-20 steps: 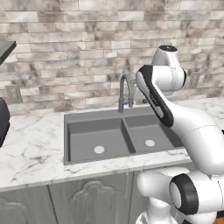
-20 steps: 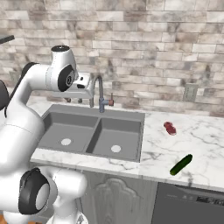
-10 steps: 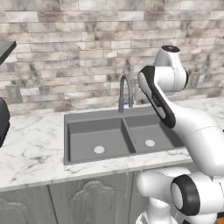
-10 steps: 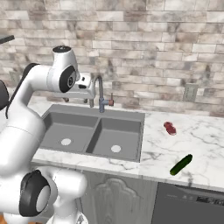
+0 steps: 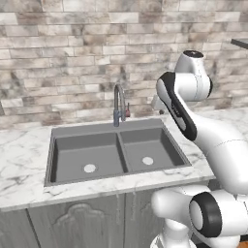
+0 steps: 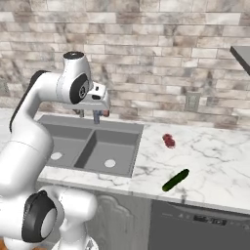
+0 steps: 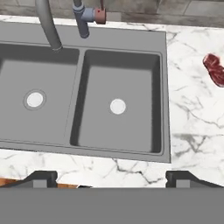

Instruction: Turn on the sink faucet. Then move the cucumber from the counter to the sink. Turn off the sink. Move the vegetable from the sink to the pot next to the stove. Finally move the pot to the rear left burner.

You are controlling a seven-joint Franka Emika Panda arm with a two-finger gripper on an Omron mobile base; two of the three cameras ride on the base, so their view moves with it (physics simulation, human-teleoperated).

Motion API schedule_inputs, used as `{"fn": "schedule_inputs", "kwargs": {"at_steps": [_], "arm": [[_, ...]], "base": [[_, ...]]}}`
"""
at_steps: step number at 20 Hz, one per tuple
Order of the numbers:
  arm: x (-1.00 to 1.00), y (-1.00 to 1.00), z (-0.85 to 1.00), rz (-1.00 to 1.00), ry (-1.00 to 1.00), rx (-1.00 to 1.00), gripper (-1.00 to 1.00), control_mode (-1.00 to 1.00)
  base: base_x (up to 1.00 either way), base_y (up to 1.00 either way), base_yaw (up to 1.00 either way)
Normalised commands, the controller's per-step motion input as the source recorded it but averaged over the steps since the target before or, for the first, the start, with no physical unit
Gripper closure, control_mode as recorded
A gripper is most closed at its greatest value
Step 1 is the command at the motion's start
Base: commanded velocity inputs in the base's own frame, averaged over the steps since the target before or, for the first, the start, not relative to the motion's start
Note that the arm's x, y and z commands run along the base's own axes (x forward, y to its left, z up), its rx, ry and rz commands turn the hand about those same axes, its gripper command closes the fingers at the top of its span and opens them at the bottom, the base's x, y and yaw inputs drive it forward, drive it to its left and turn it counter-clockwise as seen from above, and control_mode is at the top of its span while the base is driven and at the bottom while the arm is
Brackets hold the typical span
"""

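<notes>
The dark grey double-basin sink (image 5: 121, 156) (image 6: 135, 146) (image 7: 166, 87) is set in the white marble counter (image 6: 215, 156). The sink faucet (image 5: 118, 101) (image 7: 47, 25) rises behind the basins, with a small red lever (image 7: 100, 16) on its base. No water shows in the basins. My gripper (image 6: 101, 103) (image 7: 113, 178) hangs above the sink in front of the faucet, looking down into the right basin. Its fingertips (image 7: 41, 177) stand wide apart, open and empty. The dark green cucumber (image 6: 176, 180) lies on the counter near the front edge, right of the sink.
A small red lump (image 6: 169, 140) (image 7: 214, 70) lies on the counter right of the sink. Brick wall with an outlet (image 6: 192, 101) backs the counter. A steel appliance front (image 6: 200, 222) sits under the counter at the right, and a dark ledge (image 6: 240, 54) juts out at the upper right.
The whole picture has shifted left in both base views, so the camera has moved to the right. The hand now covers the faucet in the right base view.
</notes>
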Motion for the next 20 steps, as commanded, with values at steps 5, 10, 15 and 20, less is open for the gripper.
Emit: {"fn": "schedule_inputs", "kwargs": {"at_steps": [5,10,15,20], "arm": [[0.00,0.00,0.00,0.00,0.00,0.00,-1.00,1.00],[0.00,0.00,0.00,0.00,0.00,0.00,-1.00,1.00],[0.00,0.00,0.00,0.00,0.00,0.00,-1.00,1.00],[0.00,0.00,0.00,0.00,0.00,0.00,-1.00,1.00]], "base": [[0.00,-0.44,0.00],[0.04,-0.45,0.00],[0.19,-0.40,0.00],[0.39,-0.24,0.00]]}}
